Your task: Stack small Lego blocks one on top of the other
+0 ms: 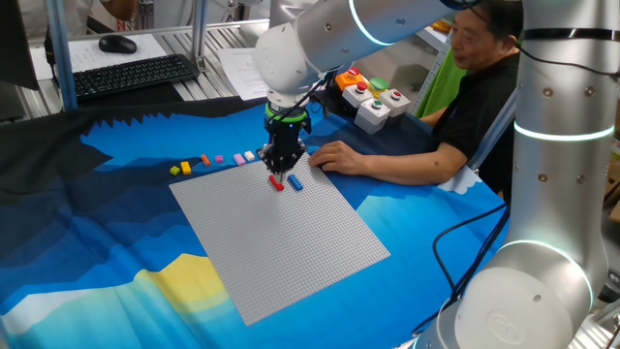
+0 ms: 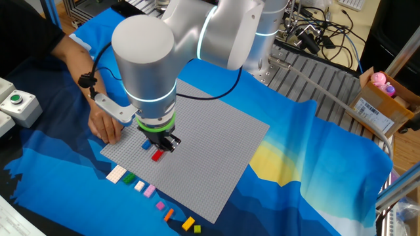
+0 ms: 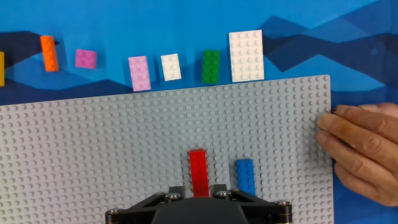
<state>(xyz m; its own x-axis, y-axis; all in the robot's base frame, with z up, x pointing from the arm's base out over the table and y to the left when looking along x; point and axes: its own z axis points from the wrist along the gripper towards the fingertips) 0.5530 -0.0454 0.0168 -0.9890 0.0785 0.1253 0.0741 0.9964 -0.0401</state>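
The gripper (image 1: pixel 282 170) hangs low over the near-person part of the grey baseplate (image 1: pixel 291 242), right above a red block (image 3: pixel 199 172) that lies flat on the studs. A blue block (image 3: pixel 245 175) sits just beside the red one, on the side toward the person's hand (image 3: pixel 364 151), and the two do not touch. Whether the jaws are open or closed cannot be told.

Off the plate's far edge, on the blue cloth over the tabletop (image 3: pixel 311 25), a row of loose bricks lies: an orange block (image 3: pixel 48 53), a pink block (image 3: pixel 86 58), a lilac block (image 3: pixel 139 73), a small white block (image 3: pixel 170 66), a green block (image 3: pixel 211 66) and a larger white plate (image 3: pixel 245 56). The hand rests on the plate's corner
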